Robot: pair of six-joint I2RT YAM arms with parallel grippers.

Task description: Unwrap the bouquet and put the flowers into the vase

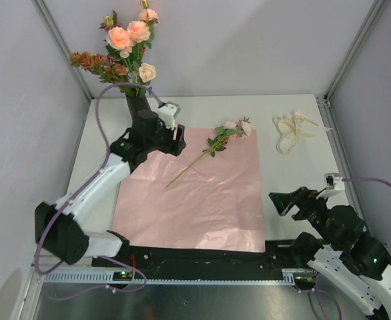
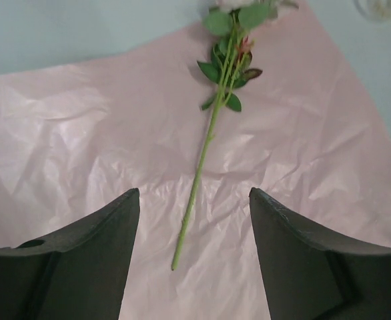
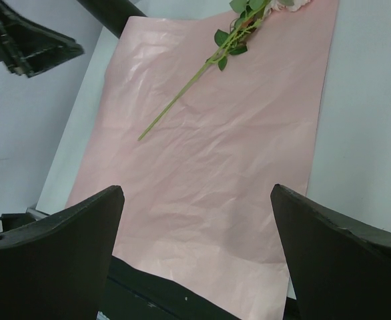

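**Left end effector** (image 2: 194,195): I am holding it open and empty, hovering at the far left just beside the vase (image 1: 139,107) and facing the loose flower (image 2: 209,133).

**Right end effector** (image 3: 197,189): I am holding it wide open and empty, hovering near right, beside the paper's near right corner.

**Hazards**
- The thin stem is lying flat on the pink paper sheet (image 1: 202,207). Closing low is likely to pinch the paper too and drag the sheet.
- The vase is looking top-heavy, so a swing of my left arm could tip it.
- Its mouth is looking crowded, so the stem may snag going in.

**Count**
- Vase: one, far left.
- Flowers in the vase (image 1: 125,40): several; the heads are overlapping, so I cannot give an exact number.
- Loose flower: one, lying on the paper towards its far edge.
- Paper sheet: one, lying mid-tabletop (image 1: 295,180).
- Cream ribbon (image 1: 292,130): one, far right.
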